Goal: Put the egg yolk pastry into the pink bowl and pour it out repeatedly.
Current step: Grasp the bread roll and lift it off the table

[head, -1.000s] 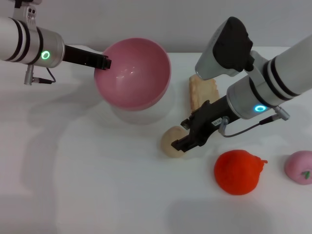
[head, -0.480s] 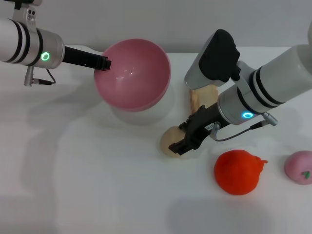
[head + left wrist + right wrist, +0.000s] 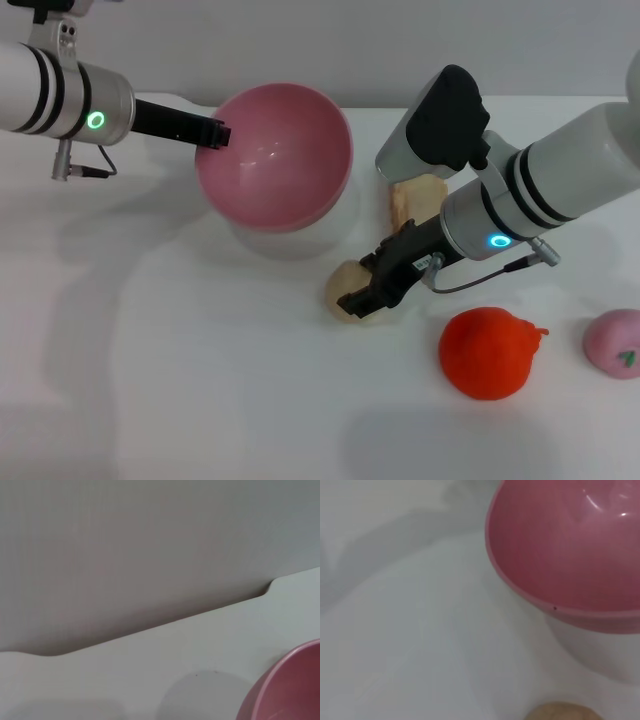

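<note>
Two claws are shown at work. The left claw [image 3: 213,133], at upper left of the head view, is clamped on the rim of the pink bowl [image 3: 273,157], which is held tilted above the white tabletop [image 3: 180,370]. At centre, the right claw [image 3: 362,293] is closing on the egg yolk pastry [image 3: 340,290], which rests on the tabletop below the bowl.

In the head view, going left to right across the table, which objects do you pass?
Glossy round pink plastic bowl held at its rim by the left hand → small beige ball-shaped egg yolk pastry at the right hand → round orange-red fruit → small pink round fruit with green mark.
</note>
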You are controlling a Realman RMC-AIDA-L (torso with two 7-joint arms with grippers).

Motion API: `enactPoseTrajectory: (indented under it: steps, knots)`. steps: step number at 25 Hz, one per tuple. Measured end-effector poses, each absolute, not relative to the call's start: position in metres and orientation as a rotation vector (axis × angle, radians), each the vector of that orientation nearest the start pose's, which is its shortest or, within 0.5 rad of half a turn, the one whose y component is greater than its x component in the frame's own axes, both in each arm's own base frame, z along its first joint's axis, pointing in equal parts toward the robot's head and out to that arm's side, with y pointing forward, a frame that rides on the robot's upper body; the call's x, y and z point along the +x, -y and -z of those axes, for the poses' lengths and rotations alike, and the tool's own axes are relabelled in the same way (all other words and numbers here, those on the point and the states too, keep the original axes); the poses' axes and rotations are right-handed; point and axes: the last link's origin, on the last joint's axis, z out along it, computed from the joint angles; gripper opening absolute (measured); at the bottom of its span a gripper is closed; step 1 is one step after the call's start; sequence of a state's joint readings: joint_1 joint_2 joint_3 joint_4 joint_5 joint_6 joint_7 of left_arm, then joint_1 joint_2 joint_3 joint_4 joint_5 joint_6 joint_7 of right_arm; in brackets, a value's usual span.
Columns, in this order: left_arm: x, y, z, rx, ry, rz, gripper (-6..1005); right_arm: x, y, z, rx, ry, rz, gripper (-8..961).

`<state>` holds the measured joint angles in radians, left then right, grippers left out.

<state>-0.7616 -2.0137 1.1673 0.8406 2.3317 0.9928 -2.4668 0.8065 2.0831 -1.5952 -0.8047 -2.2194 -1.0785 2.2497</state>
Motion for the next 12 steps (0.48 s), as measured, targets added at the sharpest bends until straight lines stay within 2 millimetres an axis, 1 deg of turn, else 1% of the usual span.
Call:
enactPoseTrajectory:
  steps: [7, 12]
  knots:
    - [-0.2077, -0.4416, -0.0052, -2.309, 1.124, 0.094, 43, 0.1667, -0.3800, 0.0963, -2.842, -0.647, 0.276, 548]
    - [-0.2079, -0.4409, -0.0043, -2.311, 1.127, 0.094, 43, 0.1682, -0.3796, 0.0956, -2.842, -0.648, 0.278, 478]
